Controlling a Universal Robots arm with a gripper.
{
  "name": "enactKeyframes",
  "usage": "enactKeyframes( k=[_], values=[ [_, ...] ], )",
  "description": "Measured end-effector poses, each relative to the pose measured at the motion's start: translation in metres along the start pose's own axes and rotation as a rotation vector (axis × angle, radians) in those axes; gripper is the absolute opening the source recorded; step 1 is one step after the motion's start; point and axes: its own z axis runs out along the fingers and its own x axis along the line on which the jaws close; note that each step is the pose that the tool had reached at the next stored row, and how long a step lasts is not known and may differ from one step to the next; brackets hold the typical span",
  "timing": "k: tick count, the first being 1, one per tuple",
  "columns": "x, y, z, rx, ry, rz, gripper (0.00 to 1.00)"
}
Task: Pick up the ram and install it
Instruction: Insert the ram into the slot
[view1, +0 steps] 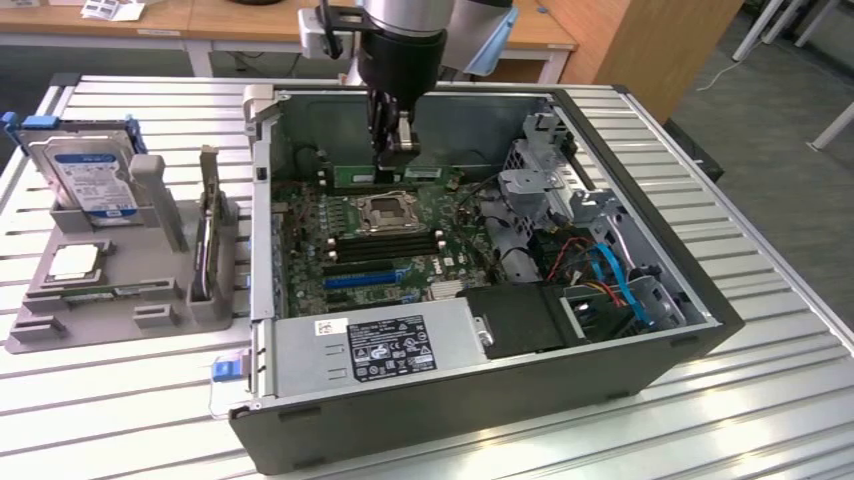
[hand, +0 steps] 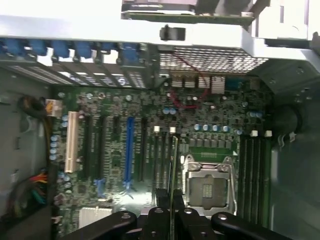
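Ram stick (view1: 358, 177), light, stiff and fragile, hangs pinched by its long edge in the claw (view1: 396, 160), apparently just above the memory slots (hand: 161, 160) beside the processor socket (hand: 209, 187).

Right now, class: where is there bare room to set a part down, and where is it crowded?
Free: slatted table in front of the grey tray, and beyond the case on the exterior view's right. Crowded: inside the case.
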Motion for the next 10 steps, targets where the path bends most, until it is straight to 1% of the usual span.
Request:
enactKeyframes(
  k=[2,5,10],
  values=[
    [-0.005,-0.0003,0.0034,-0.0002,0.0001,0.000,0.14],
    [-0.009,-0.0006,0.0088,-0.0001,0.0002,0.000,0.14],
    [-0.010,-0.0010,0.0180,0.0000,0.0000,0.000,0.14]
  ],
)
